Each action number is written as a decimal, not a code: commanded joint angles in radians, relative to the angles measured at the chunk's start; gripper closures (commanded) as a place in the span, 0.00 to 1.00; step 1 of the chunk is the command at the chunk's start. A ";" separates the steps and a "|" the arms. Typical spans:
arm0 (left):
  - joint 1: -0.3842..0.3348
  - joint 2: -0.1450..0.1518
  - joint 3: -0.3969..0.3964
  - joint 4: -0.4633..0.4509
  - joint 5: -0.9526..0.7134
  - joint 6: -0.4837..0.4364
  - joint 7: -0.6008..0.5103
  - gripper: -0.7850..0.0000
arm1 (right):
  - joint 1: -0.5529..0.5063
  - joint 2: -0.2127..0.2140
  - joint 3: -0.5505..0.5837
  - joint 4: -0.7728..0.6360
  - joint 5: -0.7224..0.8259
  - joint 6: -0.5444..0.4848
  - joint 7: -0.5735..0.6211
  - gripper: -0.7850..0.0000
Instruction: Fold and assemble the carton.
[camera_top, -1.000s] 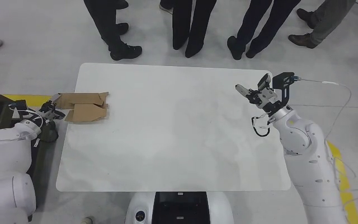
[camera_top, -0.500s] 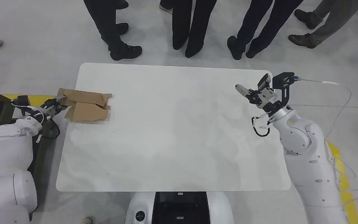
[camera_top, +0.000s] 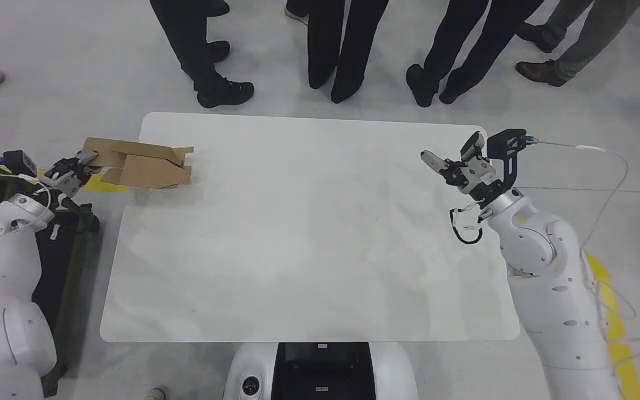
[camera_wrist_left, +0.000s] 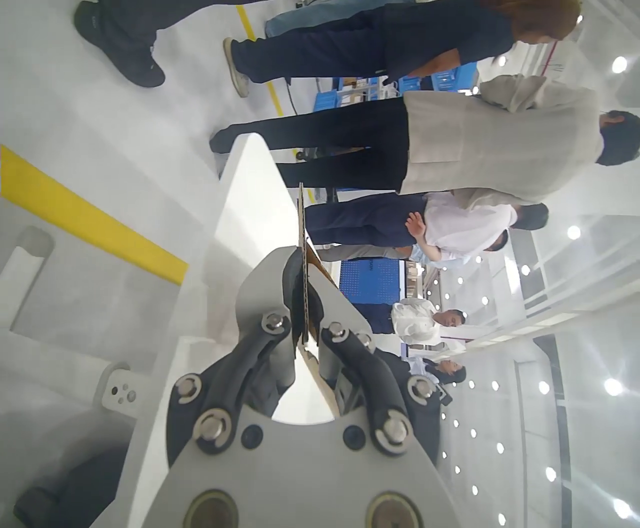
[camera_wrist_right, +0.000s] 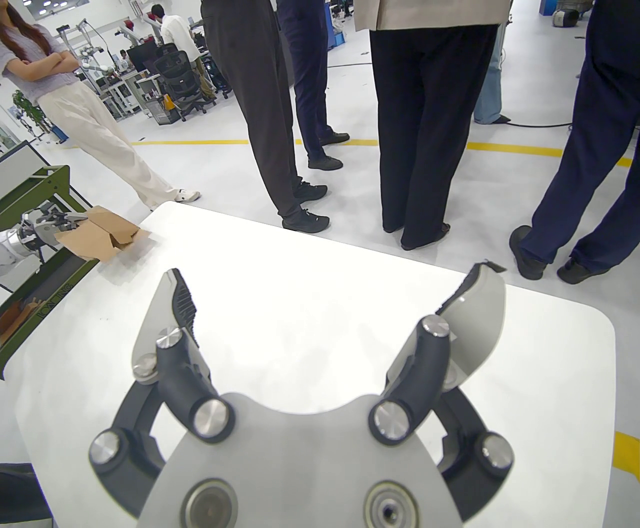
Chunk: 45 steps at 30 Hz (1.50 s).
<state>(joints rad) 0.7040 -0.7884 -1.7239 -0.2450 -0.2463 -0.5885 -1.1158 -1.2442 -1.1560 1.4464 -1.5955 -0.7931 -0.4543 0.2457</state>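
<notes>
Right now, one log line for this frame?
left gripper: shut on carton, table corner | right gripper: open, empty, over table

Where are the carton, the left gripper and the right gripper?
carton (camera_top: 148, 174), top view, on its flat brown panel.
left gripper (camera_wrist_left: 303, 285), left wrist view, midway between its fingertips, shut on the carton's edge.
right gripper (camera_wrist_right: 330, 277), right wrist view, midway between its open fingertips.
</notes>
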 joint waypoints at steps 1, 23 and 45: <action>-0.005 0.004 -0.010 -0.010 -0.026 -0.005 -0.033 1.00 | 0.000 0.000 0.000 0.000 0.000 0.000 0.000 0.00; 0.149 -0.033 0.057 -0.477 -0.338 0.136 -0.252 1.00 | 0.000 0.000 0.000 0.000 0.000 0.000 0.000 0.00; 0.269 -0.085 0.225 -0.825 -0.446 0.172 -0.171 1.00 | 0.000 0.000 0.000 0.000 0.000 0.000 0.000 0.00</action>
<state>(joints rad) 0.9714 -0.8727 -1.5008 -1.0666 -0.6908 -0.4173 -1.2872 -1.2442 -1.1560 1.4464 -1.5955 -0.7931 -0.4543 0.2457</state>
